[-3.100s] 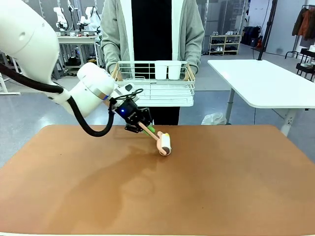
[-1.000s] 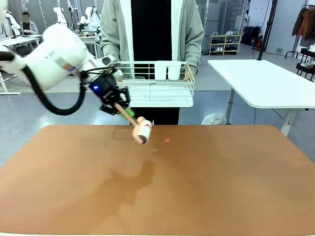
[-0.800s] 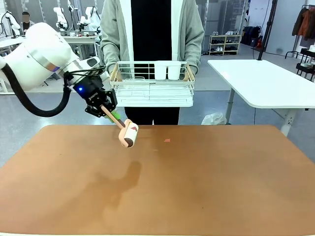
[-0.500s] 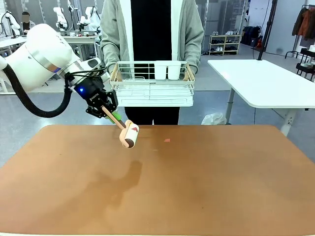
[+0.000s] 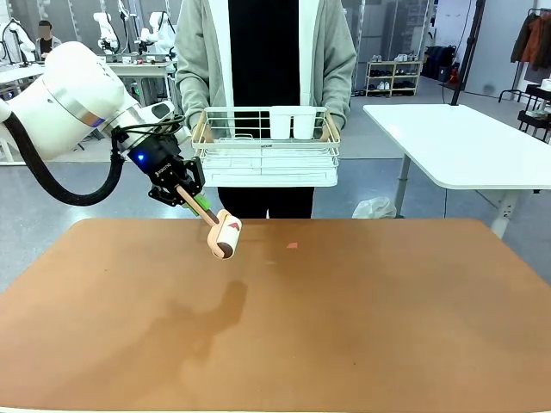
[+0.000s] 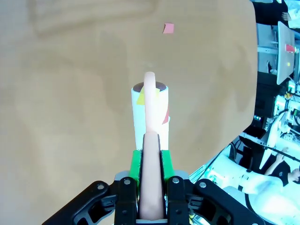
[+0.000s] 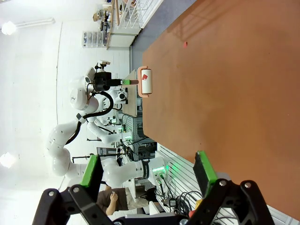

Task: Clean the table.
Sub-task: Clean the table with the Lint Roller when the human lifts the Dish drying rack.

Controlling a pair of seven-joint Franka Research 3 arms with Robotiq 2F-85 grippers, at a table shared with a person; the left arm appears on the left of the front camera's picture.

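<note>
roller work has paused: three seconds back the lint roller (image 5: 225,237) was down at the surface (image 5: 362,327) about where the pink scrap (image 5: 293,245) now lies. since then the left hand (image 5: 191,200) has carried it up and off to the robot's left of that scrap, where it has hung almost unmoved for the last half second. that hand is clenched on the roller's handle, a green pad on either side, and red and yellow bits cling to the drum. the scrap rests on the surface near its far edge, apart from the roller, so that pass seems to have missed it and another looks needed. the right hand (image 7: 147,169) is spread wide and holds nothing, well apart from the scrap. beyond the scrap a person holds a wire basket (image 5: 267,159).
</note>
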